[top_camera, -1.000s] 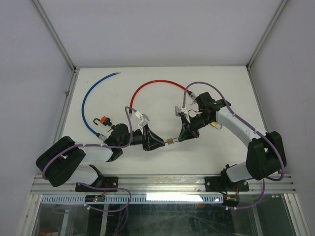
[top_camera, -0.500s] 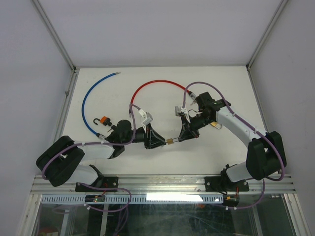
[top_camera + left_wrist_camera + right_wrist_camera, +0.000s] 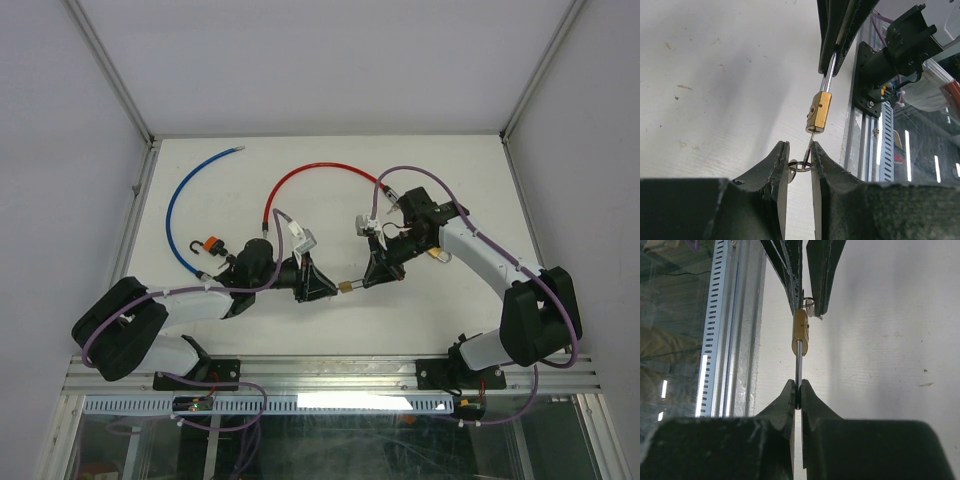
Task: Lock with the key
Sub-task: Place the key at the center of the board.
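A small brass padlock [image 3: 345, 287] hangs above the table between my two grippers. My right gripper [image 3: 796, 385] is shut on its steel shackle [image 3: 798, 367], with the lock body [image 3: 800, 332] just beyond the fingertips. A key [image 3: 808, 147] sticks out of the lock's bottom [image 3: 819, 112], and a key ring [image 3: 800, 166] hangs from it. My left gripper [image 3: 799, 146] straddles the key and ring. Its jaws stand slightly apart, with the key leaning against the right finger [image 3: 818, 162]. In the top view the left gripper [image 3: 328, 290] faces the right gripper [image 3: 368, 278].
A red cable [image 3: 320, 168] and a blue cable [image 3: 183, 205] curve across the back of the table. An orange and black padlock [image 3: 212, 245] lies at the left. A small object [image 3: 440, 256] rests by the right arm. A metal rail [image 3: 330, 370] runs along the near edge.
My left wrist has rolled and crept toward the lock, and its jaws have narrowed around the key. The right arm and the padlock have stayed put.
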`<control>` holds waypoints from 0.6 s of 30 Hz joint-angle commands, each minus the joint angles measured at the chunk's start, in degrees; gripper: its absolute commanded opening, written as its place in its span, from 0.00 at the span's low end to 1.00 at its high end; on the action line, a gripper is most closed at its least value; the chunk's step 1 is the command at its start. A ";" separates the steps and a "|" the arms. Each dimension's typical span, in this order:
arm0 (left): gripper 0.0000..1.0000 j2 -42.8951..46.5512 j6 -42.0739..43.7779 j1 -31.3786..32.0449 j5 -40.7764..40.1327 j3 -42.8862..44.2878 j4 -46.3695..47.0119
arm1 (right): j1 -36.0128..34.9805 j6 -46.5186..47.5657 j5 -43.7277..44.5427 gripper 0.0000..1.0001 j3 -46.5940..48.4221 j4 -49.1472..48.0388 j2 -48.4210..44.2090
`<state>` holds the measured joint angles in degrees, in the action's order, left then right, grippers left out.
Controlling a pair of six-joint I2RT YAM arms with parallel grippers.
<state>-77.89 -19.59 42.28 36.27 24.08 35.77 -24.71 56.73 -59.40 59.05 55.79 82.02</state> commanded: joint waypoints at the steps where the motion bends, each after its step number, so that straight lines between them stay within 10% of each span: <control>1: 0.18 1.55 2.69 -0.37 0.81 2.63 -0.73 | 0.27 0.85 -3.75 0.00 1.86 0.31 -1.26; 18: 0.28 0.99 4.37 -0.43 1.26 5.31 -3.42 | 0.23 0.93 -3.88 0.00 1.77 0.42 -1.16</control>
<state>-77.84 -16.97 42.28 36.62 26.68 31.20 -24.56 56.73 -59.42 59.05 55.77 82.02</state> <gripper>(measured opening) 0.265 0.026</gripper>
